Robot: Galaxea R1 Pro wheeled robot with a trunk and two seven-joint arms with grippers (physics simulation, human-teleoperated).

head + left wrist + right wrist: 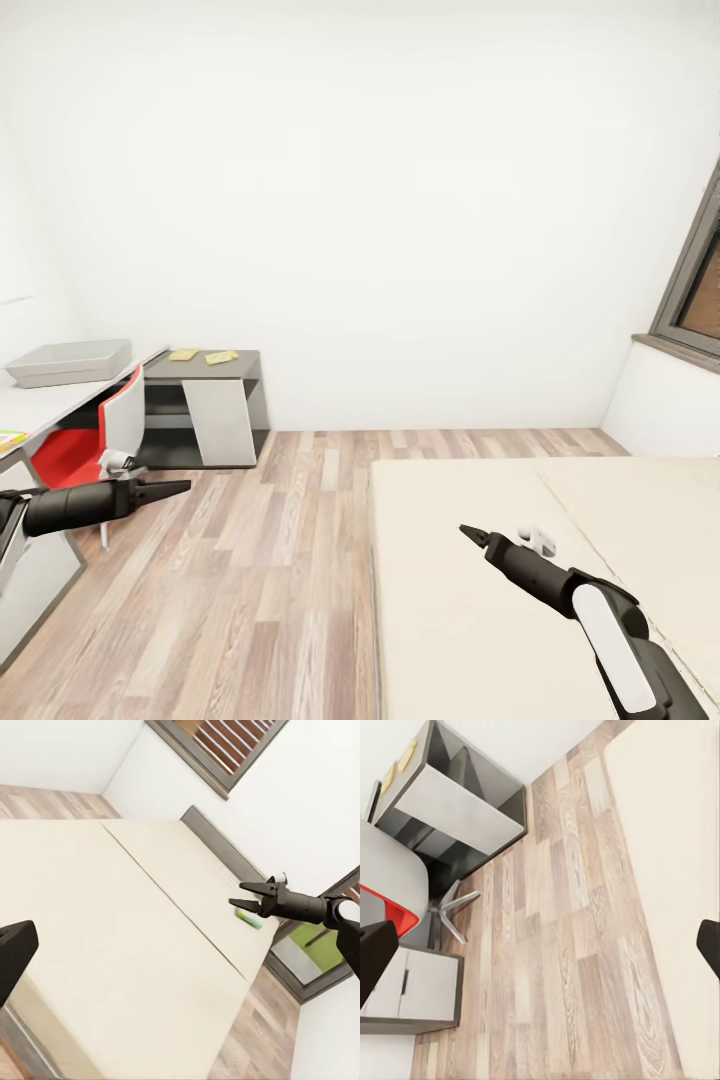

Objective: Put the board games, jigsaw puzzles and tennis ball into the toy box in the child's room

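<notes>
Nearest you, the right gripper (470,531) hangs over the beige bed (470,600), empty; its fingers come to a shut-looking point in the head view, but from the left wrist view (241,894) they stand a little apart, nothing between them. The left gripper (178,488) sits low over the wood floor (270,560), pointing toward the bed, fingers spread wide apart, nothing held.

You're in transit, I'd say; nothing is picked up, and the robot stands between bed and table (40,405); the step in hand looks like going for a board game on the bed.

One green, flat board game (247,917) lies on the far part of the mattress near the headboard (225,847), partly behind the right gripper in the left wrist view; long axis roughly across the bed, parallel to the headboard; cover too small to read; the second one I can't find.

Next move calls for turning the base toward the headboard end, then reaching far over the mattress; the box is thin, so you'll need to get a finger under an edge.

Farther off: red chair (95,440) at the desk; the toy box (70,362) sits on the pale desk top, long axis along the desk, open side up; beyond it two yellowish jigsaw puzzles (184,354), (221,357) lie flat side by side on the dark cabinet section (215,400) by the far wall; a coloured flat edge (10,438) shows on the near desk, can't tell which toy.
</notes>
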